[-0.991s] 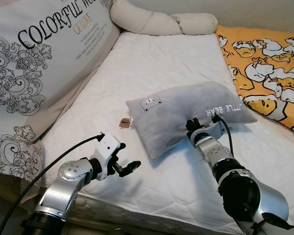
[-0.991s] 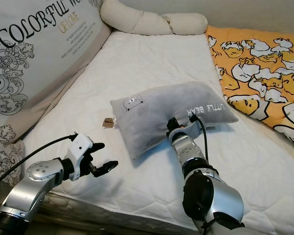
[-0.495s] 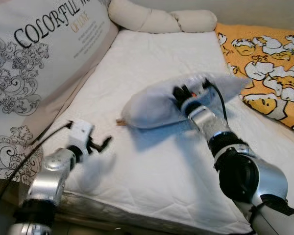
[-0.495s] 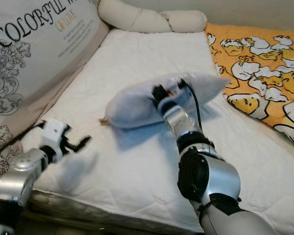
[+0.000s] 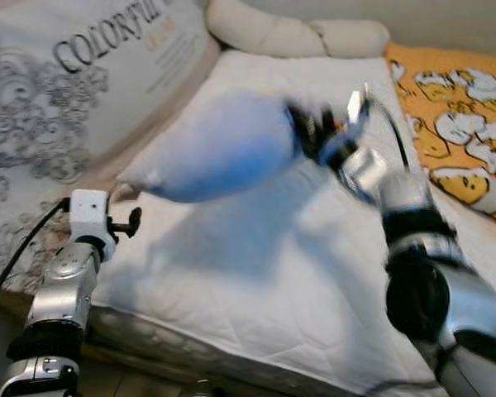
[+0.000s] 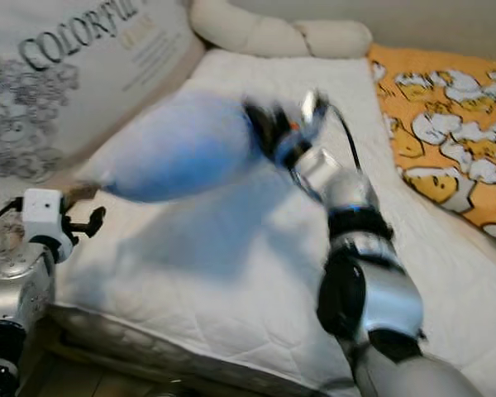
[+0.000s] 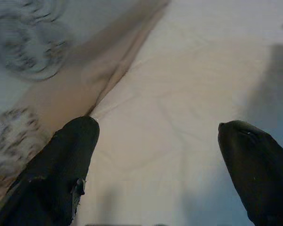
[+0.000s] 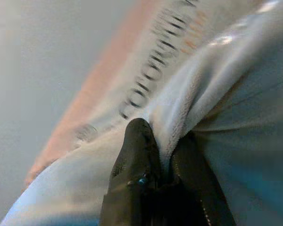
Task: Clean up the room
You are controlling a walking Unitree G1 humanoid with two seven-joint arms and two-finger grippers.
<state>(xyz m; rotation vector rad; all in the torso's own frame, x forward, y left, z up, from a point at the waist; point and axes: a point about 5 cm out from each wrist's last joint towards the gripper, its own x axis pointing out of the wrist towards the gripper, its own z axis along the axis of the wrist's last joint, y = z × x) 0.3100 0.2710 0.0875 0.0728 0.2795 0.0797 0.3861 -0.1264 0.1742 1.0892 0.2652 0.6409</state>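
Observation:
A grey cushion [image 5: 211, 149] hangs blurred in the air above the white mattress [image 5: 281, 273], swung towards the left side of the bed. My right gripper [image 5: 307, 134] is shut on its edge; in the right wrist view the black fingers [image 8: 137, 155] pinch a fold of the grey fabric [image 8: 236, 117]. My left gripper [image 5: 132, 223] is held up at the bed's left edge, open, with nothing between its fingers [image 7: 61, 169]; the left wrist view looks down on bare mattress beside the big pillow.
A large printed pillow [image 5: 74, 91] leans along the bed's left side. A cream bolster [image 5: 298, 37] lies at the head. An orange cartoon-print blanket [image 5: 455, 132] covers the right part of the bed.
My right gripper has lifted the grey cushion off the mattress and swung it up and left. My left arm has drawn back to the bed's left edge. The camera has shifted too.

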